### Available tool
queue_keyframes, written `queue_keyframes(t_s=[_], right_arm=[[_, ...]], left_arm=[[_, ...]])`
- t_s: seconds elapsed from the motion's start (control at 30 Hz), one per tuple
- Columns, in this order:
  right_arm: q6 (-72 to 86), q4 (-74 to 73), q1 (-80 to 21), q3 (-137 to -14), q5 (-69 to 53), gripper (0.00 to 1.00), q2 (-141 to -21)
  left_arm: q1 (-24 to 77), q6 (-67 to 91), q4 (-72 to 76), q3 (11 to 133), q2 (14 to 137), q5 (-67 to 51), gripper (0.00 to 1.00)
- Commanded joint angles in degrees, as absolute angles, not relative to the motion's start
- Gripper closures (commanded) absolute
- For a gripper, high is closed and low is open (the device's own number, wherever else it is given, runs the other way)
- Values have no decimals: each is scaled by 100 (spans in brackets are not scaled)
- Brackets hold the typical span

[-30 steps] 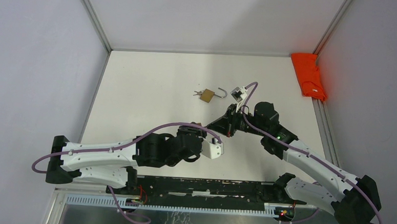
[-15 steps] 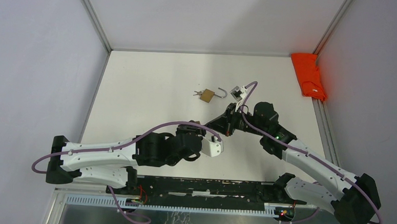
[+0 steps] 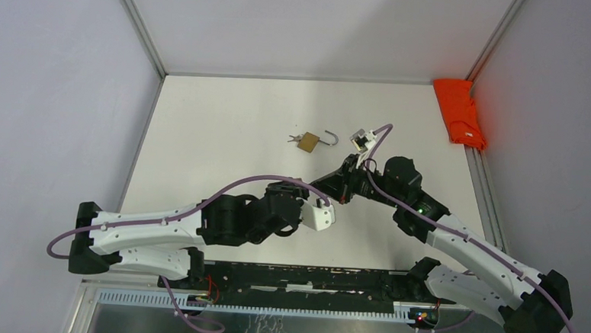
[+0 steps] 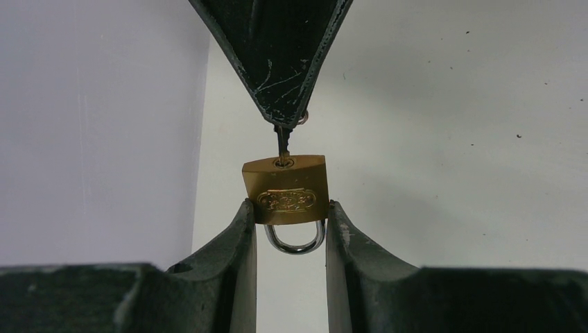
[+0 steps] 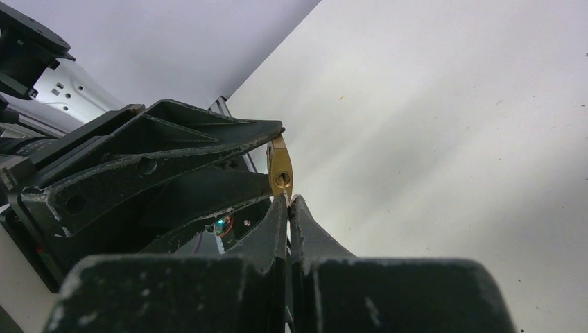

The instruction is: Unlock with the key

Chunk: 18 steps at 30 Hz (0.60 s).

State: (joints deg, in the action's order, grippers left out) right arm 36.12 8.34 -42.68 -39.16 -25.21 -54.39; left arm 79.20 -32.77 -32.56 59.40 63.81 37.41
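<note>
Bright even light, soft shadows, sharp focus

Just below the middle of the frame, over the white table point(image 3: 226, 125), the left tool point(image 3: 300, 191) and the right tool point(image 3: 320, 188) meet tip to tip. What sits between the tips is a small brass padlock. Above them, an open padlock point(image 3: 307, 142) lies flat with its shackle swung out to the right and keys point(image 3: 291, 139) at its left side, while an orange cloth point(image 3: 459, 112) sits at the upper right edge.
</note>
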Motion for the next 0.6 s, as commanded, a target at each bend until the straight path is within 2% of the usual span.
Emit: queue_keyframes(t_s=[0.0, 0.57], right_arm=[[3525, 738, -4393, -3955, -2541, 100, -5369], [3468, 489, -4392, -4060, -2373, 100, -5162]], left_arm=[[7873, -3144, -2456, 6259, 6231, 3350, 98], [7690, -3086, -2531, 6127, 6017, 3154, 98]])
